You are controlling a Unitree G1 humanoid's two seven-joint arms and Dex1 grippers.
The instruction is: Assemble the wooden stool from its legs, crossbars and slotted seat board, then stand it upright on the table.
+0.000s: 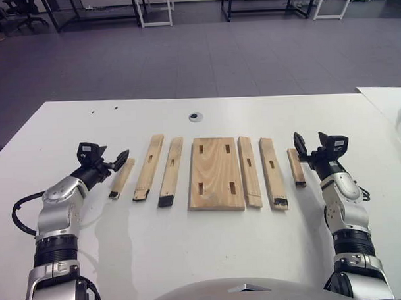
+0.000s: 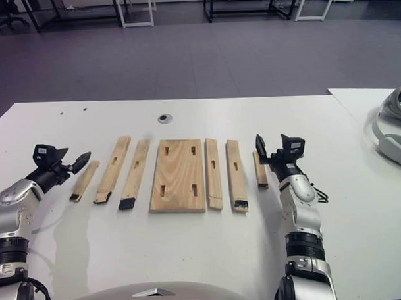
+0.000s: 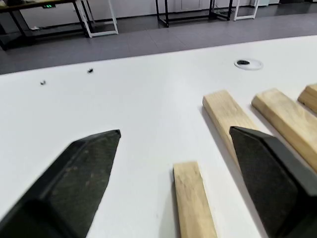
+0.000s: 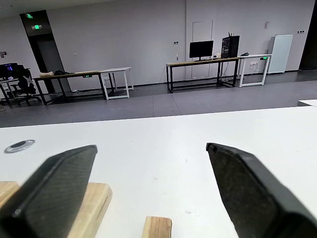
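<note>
The slotted seat board (image 1: 215,173) lies flat at the middle of the white table (image 1: 191,249). To its left lie two long legs (image 1: 149,166) (image 1: 171,171) and a short crossbar (image 1: 122,178). To its right lie two slotted legs (image 1: 249,171) (image 1: 272,172) and another short crossbar (image 1: 296,167). My left gripper (image 1: 115,163) hovers open over the far end of the left crossbar (image 3: 193,203), holding nothing. Beside the right crossbar (image 4: 157,227), my right gripper (image 1: 306,149) stands open and empty above the table.
A round cable grommet (image 1: 197,116) is set in the table behind the board. A white headset (image 2: 394,127) rests on a second table at the far right. A black cable (image 1: 18,215) loops by my left arm. Bare table stretches in front of the parts.
</note>
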